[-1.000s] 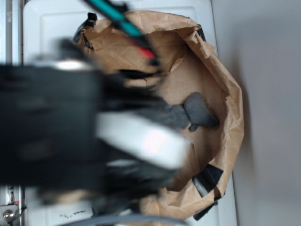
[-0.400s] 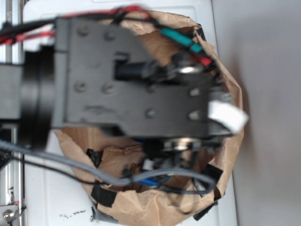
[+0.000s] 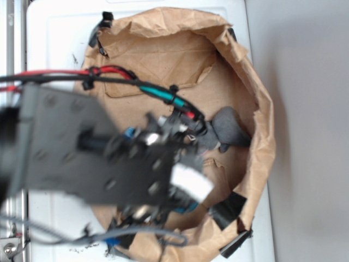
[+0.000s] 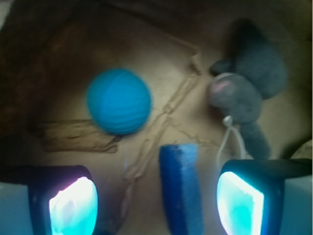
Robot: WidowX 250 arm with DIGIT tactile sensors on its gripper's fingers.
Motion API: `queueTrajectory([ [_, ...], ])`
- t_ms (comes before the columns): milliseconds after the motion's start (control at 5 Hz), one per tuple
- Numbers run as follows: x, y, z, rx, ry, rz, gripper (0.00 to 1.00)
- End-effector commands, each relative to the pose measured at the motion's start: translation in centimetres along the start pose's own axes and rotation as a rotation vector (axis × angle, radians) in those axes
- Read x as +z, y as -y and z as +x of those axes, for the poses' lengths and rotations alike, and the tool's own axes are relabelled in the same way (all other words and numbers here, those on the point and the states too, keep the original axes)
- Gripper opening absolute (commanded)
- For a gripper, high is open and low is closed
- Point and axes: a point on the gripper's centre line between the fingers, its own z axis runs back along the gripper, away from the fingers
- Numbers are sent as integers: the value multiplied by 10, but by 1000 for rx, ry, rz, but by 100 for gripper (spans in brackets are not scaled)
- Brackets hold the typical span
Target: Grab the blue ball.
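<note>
Three things lie on the floor of the bag [image 3: 163, 30], a brown paper one with its rim rolled down, and I take the ball [image 4: 119, 101] as my mark for placing the rest. In my wrist view the ball sits bare on the paper, touching nothing. The block [image 4: 181, 188] lies below and to the right of it, near but apart, standing on edge between my fingers [image 4: 73, 203]. The plush [image 4: 247, 93] rests well to the right of the ball, grey, with a thin white string trailing from it. My claw [image 4: 156, 203] is spread wide, pinching nothing; one fingertip glows below the ball and to its left, the other far to the right, under the plush. From the exterior view my arm [image 3: 82, 150] hangs over the bag and hides most of the ball; only the plush shows plainly past it, inside the bag's right wall.
</note>
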Motion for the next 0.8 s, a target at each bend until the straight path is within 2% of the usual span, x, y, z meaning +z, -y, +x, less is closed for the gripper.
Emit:
queueTrajectory([
  [0, 1, 23, 32, 64, 43, -17, 100],
  [200, -17, 21, 45, 74, 19, -58, 100],
  [400, -34, 22, 55, 40, 7, -139, 100],
  [600, -52, 29, 60, 31, -24, -141, 2],
])
